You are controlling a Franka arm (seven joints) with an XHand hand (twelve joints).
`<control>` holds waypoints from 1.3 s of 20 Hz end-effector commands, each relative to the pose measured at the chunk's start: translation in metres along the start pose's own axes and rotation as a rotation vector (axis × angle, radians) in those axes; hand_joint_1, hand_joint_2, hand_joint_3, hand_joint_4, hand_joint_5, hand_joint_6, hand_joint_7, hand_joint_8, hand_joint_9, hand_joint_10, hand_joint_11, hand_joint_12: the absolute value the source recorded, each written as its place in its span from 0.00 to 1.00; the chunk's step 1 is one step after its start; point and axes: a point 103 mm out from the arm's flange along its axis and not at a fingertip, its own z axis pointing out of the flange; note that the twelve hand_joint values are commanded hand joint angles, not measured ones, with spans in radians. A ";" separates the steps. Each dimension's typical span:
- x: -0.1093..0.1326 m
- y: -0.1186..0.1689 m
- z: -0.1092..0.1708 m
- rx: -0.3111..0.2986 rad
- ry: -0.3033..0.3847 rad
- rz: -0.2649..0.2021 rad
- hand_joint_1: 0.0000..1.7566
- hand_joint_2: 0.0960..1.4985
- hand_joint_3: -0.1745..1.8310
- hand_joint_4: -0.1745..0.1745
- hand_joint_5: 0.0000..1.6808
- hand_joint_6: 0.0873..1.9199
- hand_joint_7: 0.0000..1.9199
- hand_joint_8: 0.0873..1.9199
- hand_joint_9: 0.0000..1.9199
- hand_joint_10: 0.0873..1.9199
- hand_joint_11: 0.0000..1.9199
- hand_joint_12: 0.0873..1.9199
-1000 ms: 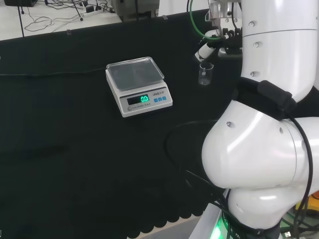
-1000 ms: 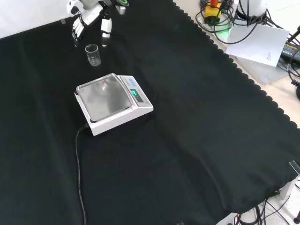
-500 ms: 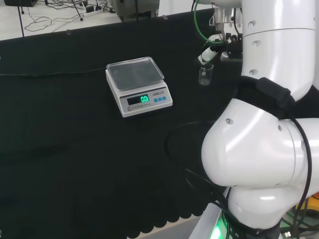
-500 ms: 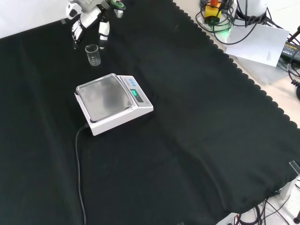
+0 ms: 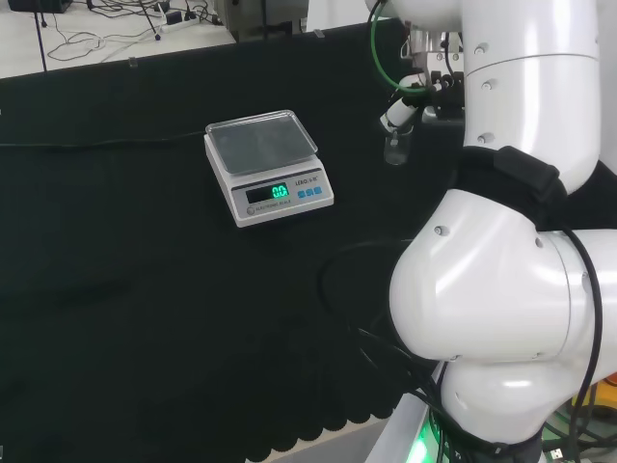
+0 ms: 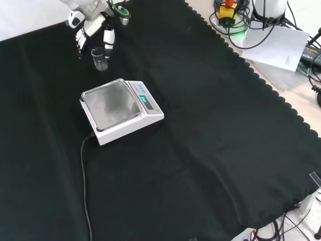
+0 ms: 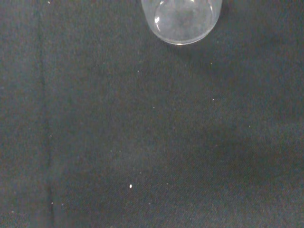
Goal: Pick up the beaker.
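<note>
A small clear glass beaker (image 6: 99,58) stands upright on the black cloth, just beyond the scale in the front view and to the scale's right in the head view (image 5: 394,148). The black and white hand (image 6: 91,27) hangs close above and behind it, open. A white finger (image 6: 107,40) reaches down beside the beaker's rim on one side and dark-tipped fingers (image 6: 79,42) on the other, with none curled round the glass. In the head view a fingertip (image 5: 396,115) sits right over the beaker. The wrist view looks down into the beaker's round mouth (image 7: 182,19).
A white digital scale (image 6: 118,110) with a steel pan and lit display (image 5: 267,192) stands on the cloth, its cable (image 6: 84,175) trailing toward the front edge. The arm's white links (image 5: 521,241) rise at the head view's right.
The hand has come down and closer to the beaker, its fingers now level with the rim. The beaker and the scale have not moved.
</note>
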 end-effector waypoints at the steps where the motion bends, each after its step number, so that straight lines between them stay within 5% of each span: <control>1: -0.002 0.009 0.010 0.033 0.001 0.007 0.35 0.62 0.02 0.37 0.26 0.00 0.11 0.30 0.04 0.44 0.00 0.51; 7: 0.001 0.011 0.015 0.011 -0.040 0.020 0.47 0.66 0.01 0.35 0.28 0.00 0.11 0.33 0.16 0.43 0.07 0.72; 10: 0.001 0.014 0.018 -0.037 -0.040 0.005 0.58 0.69 0.00 0.28 0.34 0.11 0.14 0.35 0.31 0.39 0.27 0.67; 12: 0.001 0.014 0.019 -0.084 -0.032 -0.009 0.66 0.72 0.00 0.11 0.37 0.25 0.18 0.38 0.42 0.34 0.44 0.55; 16: 0.005 0.013 0.015 -0.128 -0.021 -0.039 0.66 0.78 0.06 0.00 0.49 0.56 0.30 0.47 0.49 0.38 0.54 0.41; 21: 0.017 -0.005 -0.029 -0.073 -0.084 -0.054 0.65 0.78 0.07 0.00 0.51 0.61 0.37 0.52 0.51 0.43 0.55 0.40; 26: 0.030 -0.039 -0.072 -0.147 -0.123 -0.076 0.65 0.78 0.08 0.00 0.51 0.61 0.38 0.52 0.52 0.44 0.56 0.40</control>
